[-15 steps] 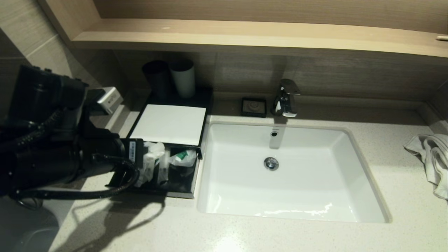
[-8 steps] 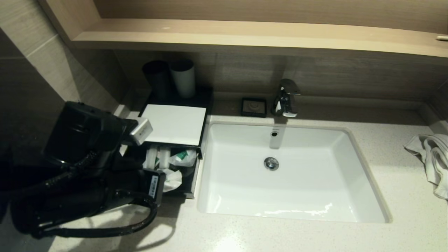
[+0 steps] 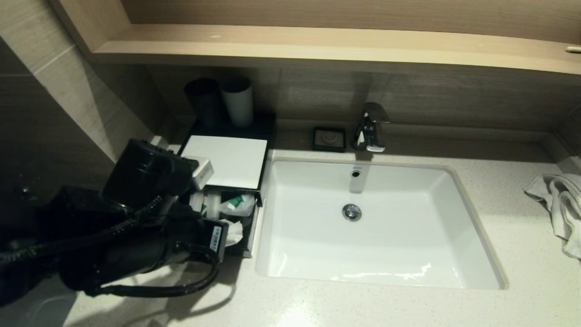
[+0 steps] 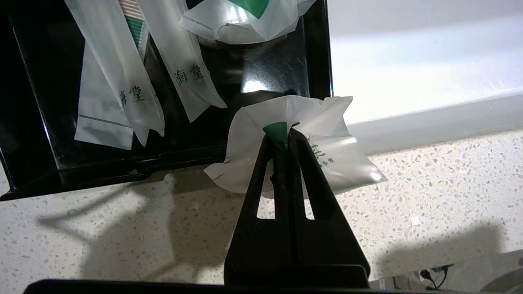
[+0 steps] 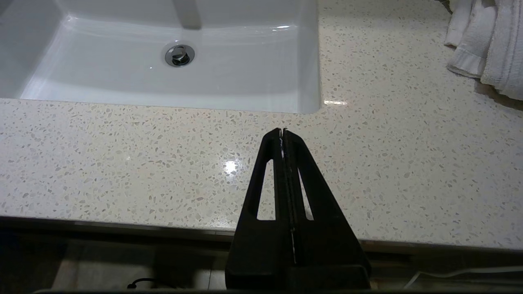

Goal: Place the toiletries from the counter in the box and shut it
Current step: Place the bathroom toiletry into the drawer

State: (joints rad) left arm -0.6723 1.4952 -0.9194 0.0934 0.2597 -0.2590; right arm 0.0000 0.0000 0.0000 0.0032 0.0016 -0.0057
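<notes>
left gripper (image 4: 282, 136) pinching a sachet (image 4: 327, 159) at the drawer's (image 4: 171, 157) front corner | looks light, crinkly, slippery, so grip mid-packet | right gripper (image 5: 282, 132) clenched, parked over the counter (image 5: 122, 155)

Towel (image 3: 557, 204) cut off at edge

Glossy black left arm (image 3: 136, 236), bulky and rounded, a black cable (image 3: 181, 286) looping beneath it, a white label (image 3: 217, 237) near the wrist; slim black triangular slotted fingers (image 4: 302, 171).
</notes>
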